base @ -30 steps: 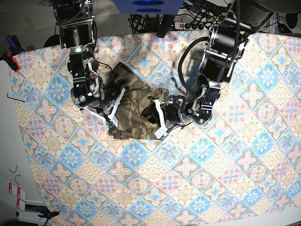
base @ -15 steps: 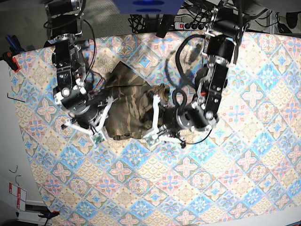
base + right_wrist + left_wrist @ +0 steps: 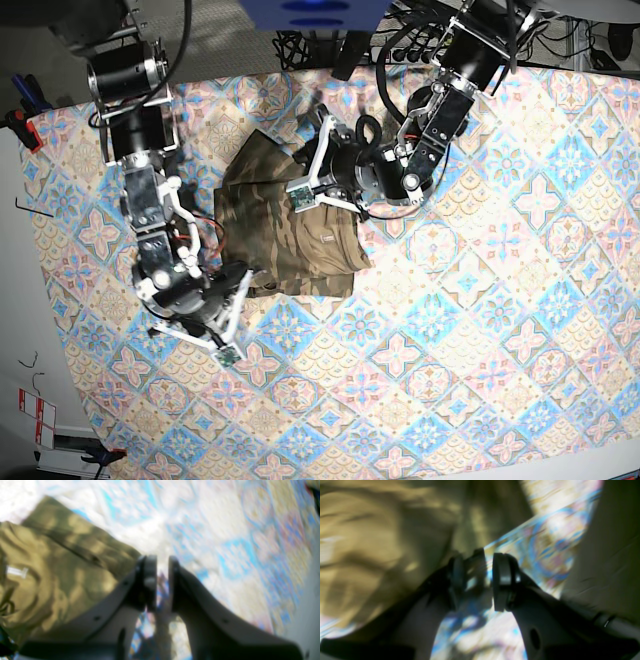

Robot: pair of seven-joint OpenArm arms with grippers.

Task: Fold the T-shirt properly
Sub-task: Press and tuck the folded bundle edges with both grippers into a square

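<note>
On the left of the base view we see the right arm reach down from the table's top edge, bent at the elbow, its right gripper well above the tablecloth just beside the T-shirt's lower left corner; its jaws are nearly together with a thin gap and nothing between them. The T-shirt lies folded in the middle of the table. Further right, the left arm curls back, its left gripper above the shirt's top edge, jaws apart, holding nothing.
</note>
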